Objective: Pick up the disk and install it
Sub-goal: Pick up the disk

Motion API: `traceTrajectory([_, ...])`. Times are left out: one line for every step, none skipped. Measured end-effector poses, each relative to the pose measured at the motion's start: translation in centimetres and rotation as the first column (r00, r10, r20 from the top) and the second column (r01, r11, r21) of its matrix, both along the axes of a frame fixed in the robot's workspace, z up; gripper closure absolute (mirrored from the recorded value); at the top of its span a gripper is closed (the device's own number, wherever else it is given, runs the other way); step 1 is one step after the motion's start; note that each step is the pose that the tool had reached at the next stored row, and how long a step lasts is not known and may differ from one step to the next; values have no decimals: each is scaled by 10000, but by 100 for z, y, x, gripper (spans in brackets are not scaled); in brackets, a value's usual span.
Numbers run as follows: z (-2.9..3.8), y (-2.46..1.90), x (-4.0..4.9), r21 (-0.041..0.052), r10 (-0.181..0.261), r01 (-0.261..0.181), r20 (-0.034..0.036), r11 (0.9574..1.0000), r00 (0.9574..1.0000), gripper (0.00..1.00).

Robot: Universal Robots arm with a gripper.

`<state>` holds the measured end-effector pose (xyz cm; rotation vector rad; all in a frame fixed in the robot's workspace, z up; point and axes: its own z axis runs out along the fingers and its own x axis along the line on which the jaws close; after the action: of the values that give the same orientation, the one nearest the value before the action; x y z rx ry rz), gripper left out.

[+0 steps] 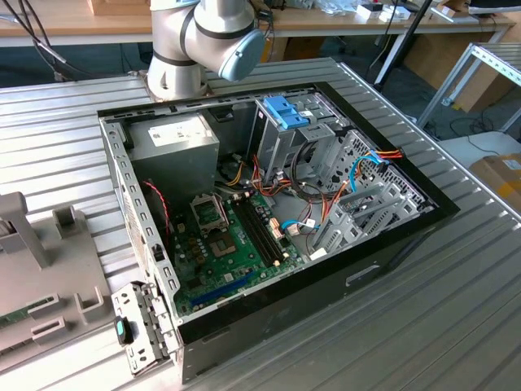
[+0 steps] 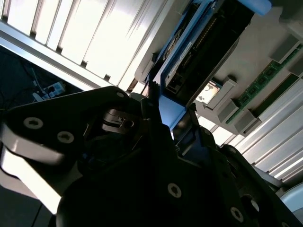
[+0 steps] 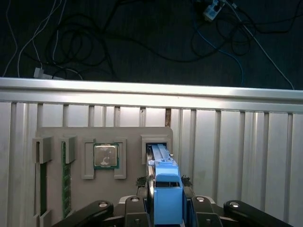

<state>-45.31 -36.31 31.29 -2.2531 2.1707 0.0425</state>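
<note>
- Clamping check: the gripper [image 3: 168, 191] looks closed on the disk [image 3: 163, 163], with a finger pressed on either side in both wrist views.
- The disk stands on edge between the fingers. Its blue end is nearest the gripper body, and its far end is at the slot of the grey holder tray [image 3: 128, 135], straight ahead of the fingertips.
- Off to one side of the gripper, the same tray holds a processor chip [image 3: 105, 156] in its pocket. A green memory stick [image 3: 65, 175] sits further out.
- The tray rests on the slatted metal table [image 3: 236, 151]. The open computer case [image 1: 391, 252] and its silver drive cage [image 1: 281, 142] are well apart from the gripper.
- Risk: the hold seems to be on the plastic end only. A skewed pull could bind the disk in the slot, drag the tray or let the disk slip.
- Risk: loose cables [image 1: 326, 204] beside the cage could snag the disk or block its seating.
</note>
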Motion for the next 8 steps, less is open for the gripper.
traceTrajectory([0,0,0,0,-1,1,0,10000,10000,63])
traceTrajectory([0,0,0,0,-1,1,0,10000,10000,64])
traceTrajectory([0,0,0,0,-1,1,0,10000,10000,64])
traceTrajectory([0,0,0,0,-2,2,0,10000,10000,64])
traceTrajectory([0,0,0,0,-3,3,0,10000,10000,64])
traceTrajectory([0,0,0,0,-2,2,0,10000,10000,64])
traceTrajectory([13,0,0,-2,-3,3,-5,10000,10000,64])
traceTrajectory([44,0,0,-2,-3,3,-3,10000,10000,64])
